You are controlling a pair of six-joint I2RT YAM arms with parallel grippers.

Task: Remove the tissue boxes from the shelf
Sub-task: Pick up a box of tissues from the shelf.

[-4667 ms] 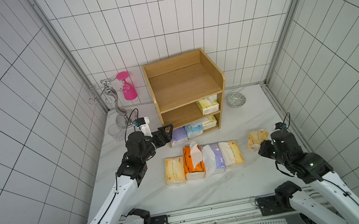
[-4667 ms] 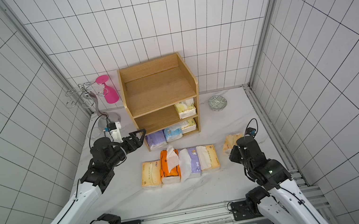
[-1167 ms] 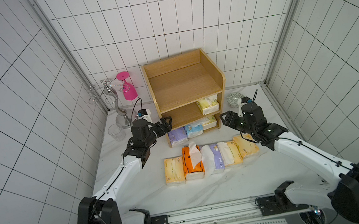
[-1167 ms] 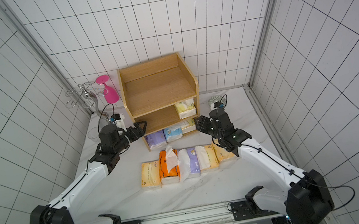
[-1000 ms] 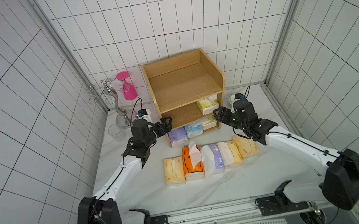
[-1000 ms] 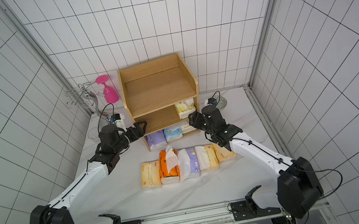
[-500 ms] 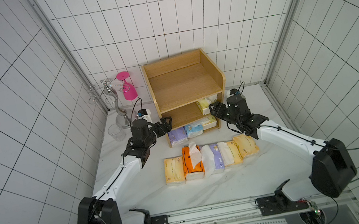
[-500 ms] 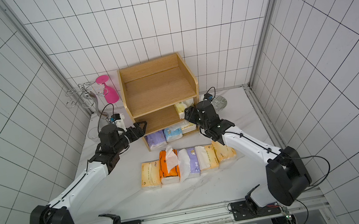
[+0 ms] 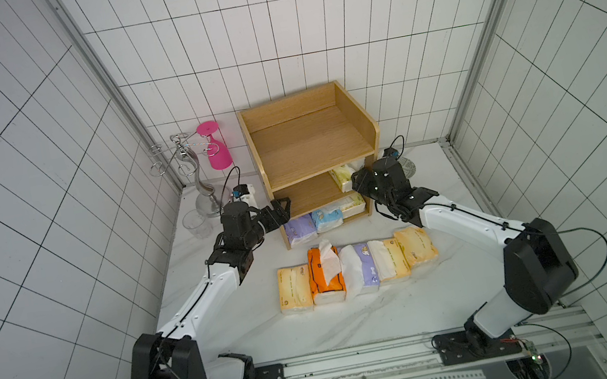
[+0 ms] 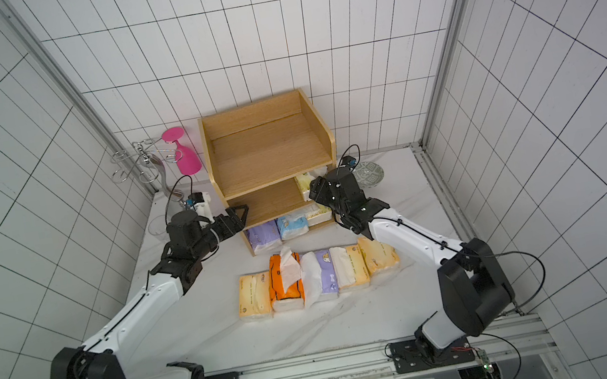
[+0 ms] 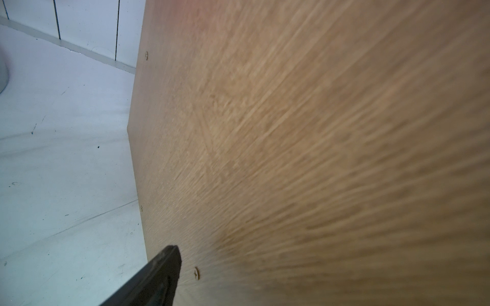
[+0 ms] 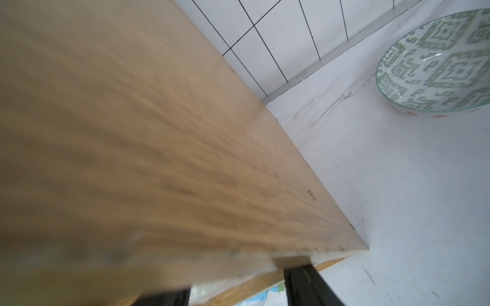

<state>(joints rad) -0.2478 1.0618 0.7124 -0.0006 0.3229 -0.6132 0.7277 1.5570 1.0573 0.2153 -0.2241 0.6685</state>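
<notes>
The wooden shelf (image 9: 310,143) stands at the back of the tabletop (image 9: 359,324), its top tier bare. On the middle tier a cream-yellow pack (image 9: 342,177) lies at the right end. On the bottom tier a purple pack (image 9: 300,230), a light blue pack (image 9: 327,218) and a pale pack (image 9: 351,204) sit side by side. In front of the shelf, five packs lie in a row on the tabletop, touching one another, the orange pack (image 9: 320,280) second from the left with a tissue sticking up out of it. The right gripper (image 9: 358,185) is at the front edge of the shelf's right side panel, level with the middle tier. Its jaws are nearly closed, with both fingers in front of the wood. The left gripper (image 9: 280,213) is at the front edge of the left side panel, one finger (image 11: 159,278) lying along the panel's outer face. I cannot tell whether its jaws are clamped there. A patterned bowl (image 12: 434,61) sits on the tabletop just right of the shelf.
</notes>
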